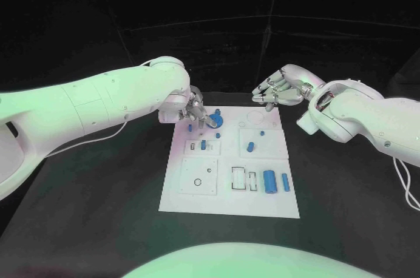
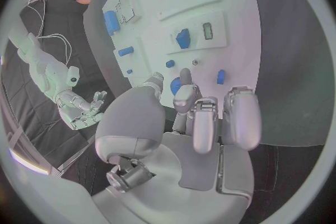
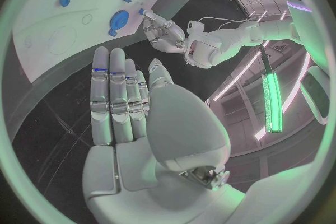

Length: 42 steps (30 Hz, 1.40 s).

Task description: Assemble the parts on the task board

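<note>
A white task board (image 1: 229, 196) lies in the middle of a black table (image 1: 350, 217), its long side running away from the robot. Small blue parts sit on it. Near the board's near right corner, a large blue cylinder (image 1: 269, 180) and a thinner blue bar (image 1: 285, 182) lie side by side beside an empty rectangular slot (image 1: 238, 178). Toward the middle, a short blue peg (image 1: 204, 145) and another blue piece (image 1: 249, 147) rest in raised square panels. At the far left corner sits a round blue disc (image 1: 217, 118).

The left hand (image 1: 188, 113) hovers over that far left corner, fingers pointing down close to the disc. In the left wrist view its fingers (image 2: 207, 117) are bent and curled toward the thumb, with a fingertip just beside the disc; whether it touches or holds anything I cannot tell.

The right hand (image 1: 281, 87) hangs beyond the board's far right corner, above the table, holding nothing. In the right wrist view its fingers (image 3: 115, 95) are flat, together and released.

The step in hand seems to be seating or picking the disc. To do it well, the left hand should likely settle squarely over it, press straight down, and avoid nudging the small blue pieces nearby.
</note>
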Each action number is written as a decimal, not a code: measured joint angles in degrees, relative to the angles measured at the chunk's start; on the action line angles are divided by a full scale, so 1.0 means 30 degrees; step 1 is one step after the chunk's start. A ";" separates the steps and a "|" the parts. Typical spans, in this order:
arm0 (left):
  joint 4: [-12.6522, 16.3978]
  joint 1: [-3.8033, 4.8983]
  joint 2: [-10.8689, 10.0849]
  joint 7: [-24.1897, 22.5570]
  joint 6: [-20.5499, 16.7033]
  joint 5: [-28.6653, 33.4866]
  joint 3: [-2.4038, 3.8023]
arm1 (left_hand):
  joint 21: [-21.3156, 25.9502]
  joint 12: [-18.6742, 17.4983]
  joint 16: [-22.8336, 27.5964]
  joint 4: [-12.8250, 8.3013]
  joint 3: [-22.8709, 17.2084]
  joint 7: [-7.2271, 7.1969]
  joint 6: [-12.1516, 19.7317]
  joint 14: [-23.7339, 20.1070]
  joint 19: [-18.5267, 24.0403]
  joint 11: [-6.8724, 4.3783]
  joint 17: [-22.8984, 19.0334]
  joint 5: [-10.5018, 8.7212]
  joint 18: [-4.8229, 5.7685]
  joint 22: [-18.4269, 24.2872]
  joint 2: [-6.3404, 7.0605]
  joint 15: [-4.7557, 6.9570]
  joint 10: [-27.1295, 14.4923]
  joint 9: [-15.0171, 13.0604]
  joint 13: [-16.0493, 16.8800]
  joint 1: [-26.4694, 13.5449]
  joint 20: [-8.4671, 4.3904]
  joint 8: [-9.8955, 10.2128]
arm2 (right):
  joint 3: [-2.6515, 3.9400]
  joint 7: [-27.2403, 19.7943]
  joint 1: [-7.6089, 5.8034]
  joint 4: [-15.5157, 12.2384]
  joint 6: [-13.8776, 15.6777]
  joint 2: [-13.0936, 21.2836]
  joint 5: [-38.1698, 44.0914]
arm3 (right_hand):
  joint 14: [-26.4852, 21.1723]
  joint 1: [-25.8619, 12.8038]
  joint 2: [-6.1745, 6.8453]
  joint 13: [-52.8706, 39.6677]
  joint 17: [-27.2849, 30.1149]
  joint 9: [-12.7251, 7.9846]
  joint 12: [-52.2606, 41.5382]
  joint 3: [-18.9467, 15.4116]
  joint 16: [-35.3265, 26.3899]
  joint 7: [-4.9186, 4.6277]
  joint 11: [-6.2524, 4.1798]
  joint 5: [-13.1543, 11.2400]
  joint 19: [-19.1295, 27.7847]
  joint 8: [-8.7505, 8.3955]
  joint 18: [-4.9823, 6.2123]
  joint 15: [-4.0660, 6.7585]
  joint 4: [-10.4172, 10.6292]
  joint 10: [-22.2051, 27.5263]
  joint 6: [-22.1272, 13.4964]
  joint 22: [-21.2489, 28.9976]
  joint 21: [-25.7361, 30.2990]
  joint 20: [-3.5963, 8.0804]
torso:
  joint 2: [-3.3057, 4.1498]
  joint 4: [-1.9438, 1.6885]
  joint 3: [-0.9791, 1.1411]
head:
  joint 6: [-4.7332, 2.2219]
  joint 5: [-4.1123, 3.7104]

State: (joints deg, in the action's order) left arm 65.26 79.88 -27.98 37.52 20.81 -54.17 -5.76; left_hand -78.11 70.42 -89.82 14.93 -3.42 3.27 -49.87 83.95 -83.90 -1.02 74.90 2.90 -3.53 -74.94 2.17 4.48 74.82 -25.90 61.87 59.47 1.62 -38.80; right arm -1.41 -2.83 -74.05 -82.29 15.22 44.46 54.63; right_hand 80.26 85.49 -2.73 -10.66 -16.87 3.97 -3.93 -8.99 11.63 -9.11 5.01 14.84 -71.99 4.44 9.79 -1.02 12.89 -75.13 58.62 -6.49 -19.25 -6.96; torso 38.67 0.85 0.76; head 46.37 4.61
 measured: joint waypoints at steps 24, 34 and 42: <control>-0.1126 -0.0065 0.0927 0.0178 0.1285 0.0320 -0.0954 | 0.0074 0.0000 0.0000 -0.0500 0.0500 0.0477 -0.0753 -0.0001 -0.0060 0.0377 0.0000 -0.0004 0.0001 0.0004 -0.0453 -0.0274 -0.0168 0.1806 0.0081 0.0453 0.0349 0.2854 | 0.0000 0.0007 0.0000 0.0037 -0.0001 -0.0100 -0.0002 | 0.0000 0.0000 0.0000 0.0016 -0.0002 0.0000 0.0000 0.0000 -0.0070 -0.0069 0.0000 0.0194 0.0000 0.0000 0.0001 0.0000 0.0000 0.0000 -0.0069 0.0019 0.0074 0.0000 | -0.0007 -0.0011 -0.0016 | 0.0128 -0.0046; -0.1095 -0.0130 0.1000 0.0177 0.1411 0.0344 -0.0991 | 0.0074 0.0000 0.0000 -0.0795 0.0527 0.0472 -0.1095 -0.0002 -0.0060 0.0445 0.0000 -0.0005 0.0001 0.0005 -0.0655 -0.0273 -0.0237 0.2063 0.0025 0.0655 0.0349 0.3244 | 0.0000 0.0004 0.0000 0.0055 -0.0002 -0.0129 -0.0010 | 0.0000 0.0000 0.0000 0.0014 -0.0003 0.0000 0.0000 0.0056 -0.0070 -0.0069 0.0000 0.0208 0.0000 0.0000 0.0001 0.0000 0.0055 0.0000 -0.0069 0.0034 0.0074 0.0000 | -0.0016 -0.0015 -0.0007 | 0.0157 -0.0071; -0.0953 -0.0182 0.1011 0.0178 0.1649 0.0356 -0.1062 | 0.0074 0.0001 0.0000 -0.1060 0.0465 0.0477 -0.1367 -0.0002 -0.0060 0.0444 0.0000 -0.0005 0.0001 0.0006 -0.0792 -0.0272 -0.0237 0.2229 0.0007 0.0920 0.0348 0.3510 | 0.0000 0.0002 0.0000 0.0055 -0.0004 -0.0130 -0.0015 | 0.0000 0.0000 0.0000 0.0014 -0.0004 0.0000 0.0000 0.0055 -0.0070 -0.0069 0.0000 0.0274 0.0001 0.0000 0.0000 0.0000 0.0055 0.0000 -0.0069 0.0033 0.0074 0.0000 | -0.0016 -0.0027 -0.0005 | 0.0187 -0.0071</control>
State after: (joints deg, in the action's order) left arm 62.40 79.33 -24.94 38.05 25.76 -53.10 -8.94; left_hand -77.89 70.42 -89.82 11.75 -2.03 4.70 -53.97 83.95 -84.08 0.31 74.91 2.89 -3.53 -74.92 -0.20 3.66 74.11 -19.22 61.89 62.23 2.67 -28.27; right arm -1.41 -2.82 -74.05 -82.12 15.21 44.07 54.58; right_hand 80.26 85.49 -2.73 -10.62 -16.88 3.97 -3.93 -8.83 11.42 -9.32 5.01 15.66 -71.99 4.44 9.79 -1.02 13.06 -75.13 58.41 -6.39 -19.02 -6.96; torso 38.62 0.76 0.75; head 46.93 4.40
